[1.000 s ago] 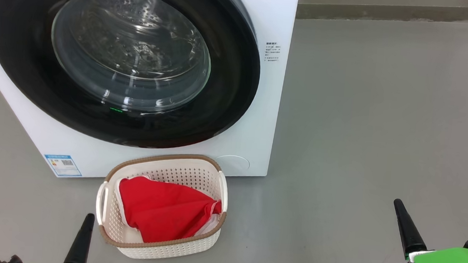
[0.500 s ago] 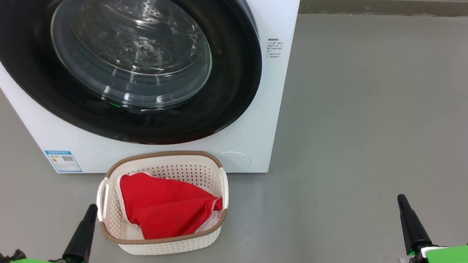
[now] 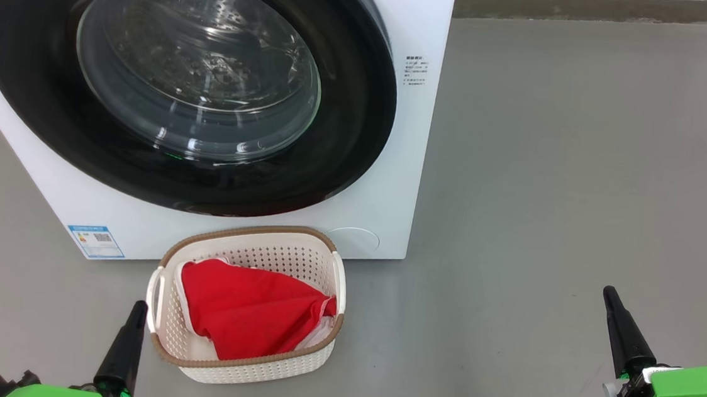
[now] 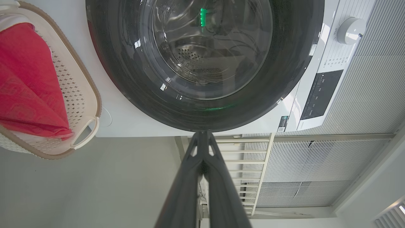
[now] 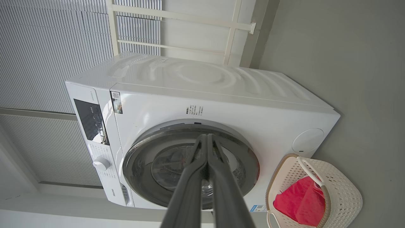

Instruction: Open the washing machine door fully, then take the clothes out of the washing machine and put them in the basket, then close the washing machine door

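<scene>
Looking down from the head camera, you see the washing machine door (image 3: 186, 84) sitting flush against the front of the white washing machine (image 3: 402, 183). Its glossy black rim runs unbroken around the glass bowl, and the perforated steel drum shows through the glass. The cream basket (image 3: 251, 370) stands on the grey floor (image 3: 551, 176) just in front of the machine, below the door's lower edge. The red clothes (image 3: 243, 313) lie inside it, with a bit of white trim showing at their right side. A small blue label (image 3: 96, 241) sits at the machine's lower left corner, near the basket. Your left gripper (image 4: 202, 134) has its two dark fingers pressed together with nothing between them, and it sits low in the head view, just beside the basket's left handle. Your right gripper (image 5: 207, 136) is likewise pressed together and empty, over bare floor at the lower right, well apart from the basket
</scene>
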